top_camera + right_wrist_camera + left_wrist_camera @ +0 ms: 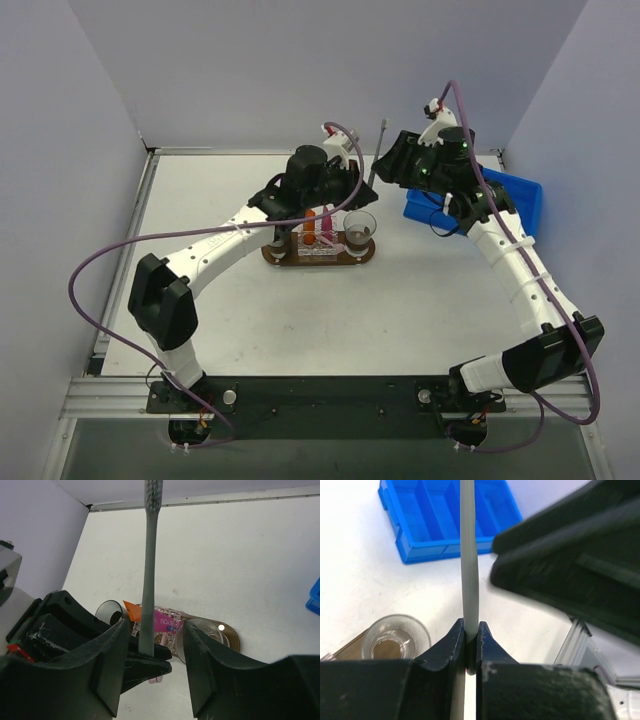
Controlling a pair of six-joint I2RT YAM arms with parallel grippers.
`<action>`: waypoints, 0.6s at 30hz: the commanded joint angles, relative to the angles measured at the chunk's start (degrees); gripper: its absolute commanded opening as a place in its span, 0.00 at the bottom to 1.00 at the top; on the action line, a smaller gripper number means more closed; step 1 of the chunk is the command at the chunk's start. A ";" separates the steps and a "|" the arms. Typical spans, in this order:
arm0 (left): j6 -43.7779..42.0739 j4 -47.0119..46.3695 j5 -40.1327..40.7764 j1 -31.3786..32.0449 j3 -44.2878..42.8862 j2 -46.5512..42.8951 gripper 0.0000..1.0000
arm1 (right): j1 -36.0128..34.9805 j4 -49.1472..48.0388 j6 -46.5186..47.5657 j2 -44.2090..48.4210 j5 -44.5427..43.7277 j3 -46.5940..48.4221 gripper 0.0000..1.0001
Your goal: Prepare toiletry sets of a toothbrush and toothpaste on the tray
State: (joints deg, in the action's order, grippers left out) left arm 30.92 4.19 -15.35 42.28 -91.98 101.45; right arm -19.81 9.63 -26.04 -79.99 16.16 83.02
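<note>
My left gripper [471,627] is shut on the lower handle of a grey toothbrush [469,555] and holds it upright above the tray's right part. My right gripper [155,630] is open, with both fingertips just short of that toothbrush [148,575], not touching it. The bristle head [153,492] points up. From above, the toothbrush [377,152] stands between the left gripper [358,192] and the right gripper [388,165]. The dark-brown tray [275,256] holds an orange toothpaste tube [131,611], a magenta tube [167,622] and a thin pale-pink stick [161,678], mostly hidden by the left gripper.
Two clear glass cups stand on the tray, one at its right end [359,228] and one at its left [279,240]. The right cup also shows in the left wrist view [395,637]. A blue compartment bin [522,197] sits at the far right, near the wall.
</note>
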 commanded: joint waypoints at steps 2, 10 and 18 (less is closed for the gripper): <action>-7.53 2.31 1.38 0.17 4.17 -5.64 0.00 | 6.79 2.58 -0.32 2.73 6.50 6.43 0.43; -20.26 7.15 1.56 1.22 12.09 -12.41 0.00 | 12.52 17.17 3.01 -4.63 20.73 20.68 0.45; -26.52 9.00 2.08 2.28 14.73 -15.49 0.00 | 12.78 24.91 3.54 -10.89 34.02 25.88 0.40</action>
State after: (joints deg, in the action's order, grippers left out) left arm 9.50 13.04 -13.72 43.88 -77.47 89.08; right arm -7.16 28.62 -23.70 -88.36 42.19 108.20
